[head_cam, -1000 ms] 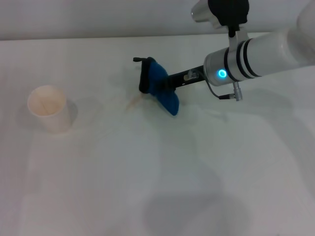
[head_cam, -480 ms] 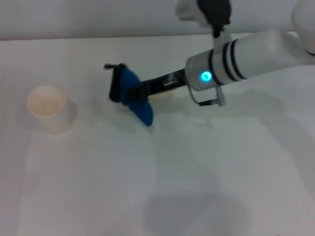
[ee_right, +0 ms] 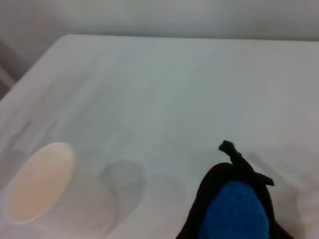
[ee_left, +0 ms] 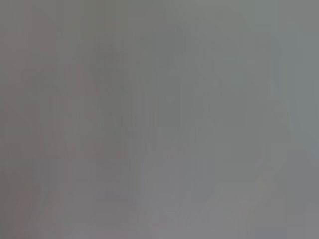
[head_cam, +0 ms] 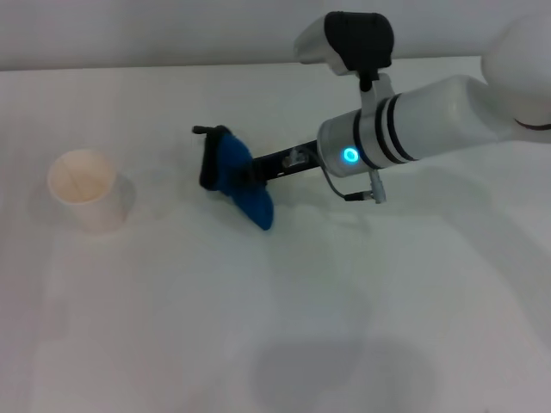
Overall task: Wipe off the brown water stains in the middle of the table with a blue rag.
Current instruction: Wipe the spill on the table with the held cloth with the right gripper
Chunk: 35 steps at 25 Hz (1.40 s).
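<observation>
Since half a second ago the right gripper [head_cam: 225,172] has moved slightly toward five o'clock, after sweeping well toward nine o'clock from its spot a second ago, carrying the cloth with it. Its fingers are pinching the blue rag [head_cam: 243,182], which hangs bunched over the table [head_cam: 258,327] near the middle, its lower corner drooping toward five o'clock and apparently touching the surface. The rag looks light, soft and floppy; holding it by a gathered fold, as here, seems to suit pressing it flat for wiping. The brown water stains cannot be made out on the white surface now. The right forearm runs off toward two o'clock. At nine o'clock, well apart from the rag, stands a pale paper cup [head_cam: 84,189], upright and seemingly empty. The left gripper is not visible.
</observation>
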Available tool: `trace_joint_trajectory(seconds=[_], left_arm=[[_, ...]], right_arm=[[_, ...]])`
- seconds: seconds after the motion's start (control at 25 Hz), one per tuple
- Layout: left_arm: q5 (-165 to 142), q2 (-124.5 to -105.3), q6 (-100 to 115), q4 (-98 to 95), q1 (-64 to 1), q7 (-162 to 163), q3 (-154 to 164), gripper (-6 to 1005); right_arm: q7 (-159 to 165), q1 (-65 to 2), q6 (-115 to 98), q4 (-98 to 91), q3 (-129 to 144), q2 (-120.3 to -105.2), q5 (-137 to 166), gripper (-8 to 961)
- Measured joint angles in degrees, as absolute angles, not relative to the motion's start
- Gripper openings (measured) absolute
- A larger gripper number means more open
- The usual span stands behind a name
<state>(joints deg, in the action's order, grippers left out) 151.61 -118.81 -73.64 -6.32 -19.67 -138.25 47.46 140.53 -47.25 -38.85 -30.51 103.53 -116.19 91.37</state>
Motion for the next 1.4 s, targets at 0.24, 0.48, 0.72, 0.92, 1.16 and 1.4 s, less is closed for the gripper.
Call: trace_joint_trajectory(seconds=[0.24, 0.48, 0.72, 0.92, 1.16, 1.4], left_arm=[[151.61, -118.83, -73.64, -6.32, -19.60, -138.25, 47.46, 876], [151.61, -118.89, -73.65, -6.32, -19.60, -138.25, 47.46, 876], [151.61, -118.94, -73.72, -6.33, -19.52, -138.25, 47.46, 876], [151.61, -118.87, -73.81, -6.33, -19.51, -138.25, 47.46, 876], [151.61, -118.82, -73.73, -6.33, -19.51, -138.25, 47.46, 876], [151.61, -118.75, -73.63, -6.33, -19.93, -138.25, 47.46, 876]], right_arm=[[140.53, -47.22, -34.37, -27.62, 103.26, -116.13, 91.60, 150], [140.53, -47.22, -30.22, -25.39, 103.66, -115.95, 91.82, 153], [140.53, -47.29, -25.87, -23.15, 103.35, -115.54, 94.12, 156], [140.53, -47.20, -22.06, -22.23, 103.20, -115.08, 95.01, 158], [140.53, -47.22, -18.49, -22.19, 103.49, -115.52, 96.45, 161], [140.58, -47.57, -20.20, -25.81, 109.65, -116.13, 95.09, 164]])
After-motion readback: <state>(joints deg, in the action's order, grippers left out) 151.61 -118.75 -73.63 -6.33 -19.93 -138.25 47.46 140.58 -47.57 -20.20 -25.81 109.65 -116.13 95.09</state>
